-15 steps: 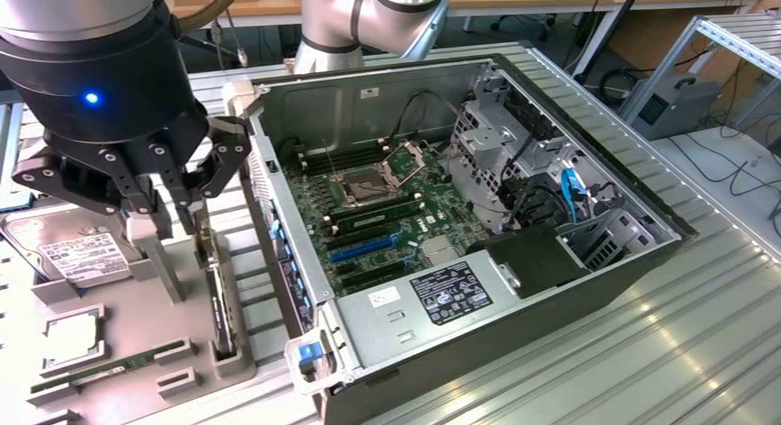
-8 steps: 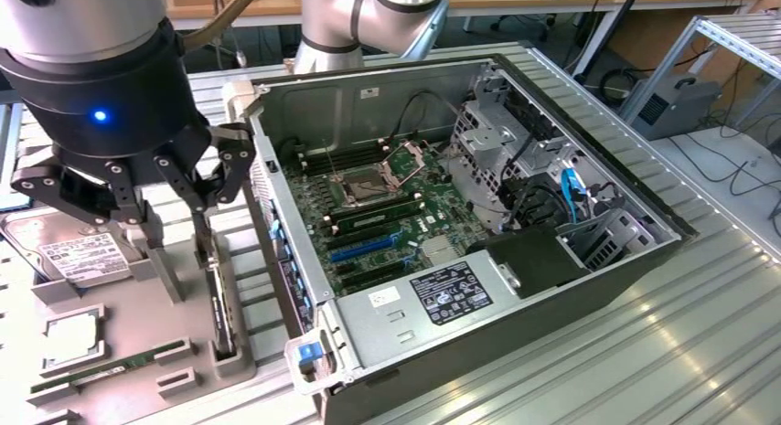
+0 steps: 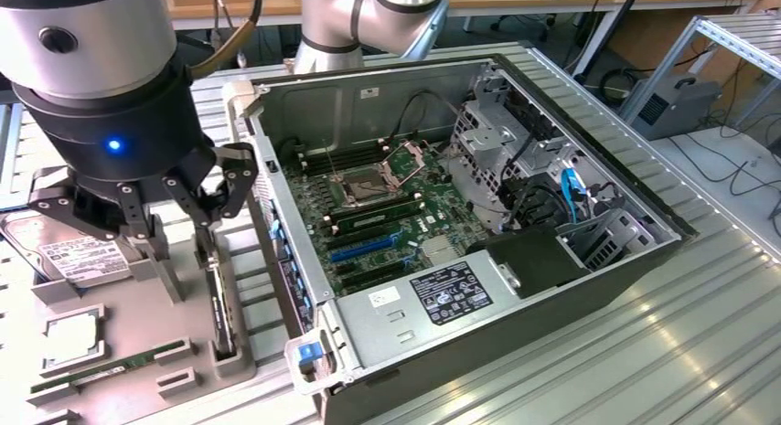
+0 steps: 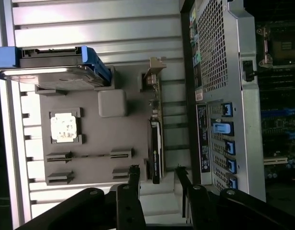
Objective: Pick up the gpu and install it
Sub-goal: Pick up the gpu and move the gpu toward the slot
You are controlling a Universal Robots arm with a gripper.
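Wrist view: the gripper point(image 4: 157, 178) has its jaws open, one on each side of the gpu point(image 4: 155, 151), not touching it. The gpu stands on its thin side along the tray point(image 4: 90, 136) edge by the computer case point(image 4: 219, 57). Best to line up over the middle and go straight down.

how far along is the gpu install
Done: nothing yet. The gpu stands on edge in the tray, outside the case. In hand: nothing; the open gripper hovers over the gpu's end, one finger on each side of its line. Left: the pick and the install; the board's blue slot is bare.
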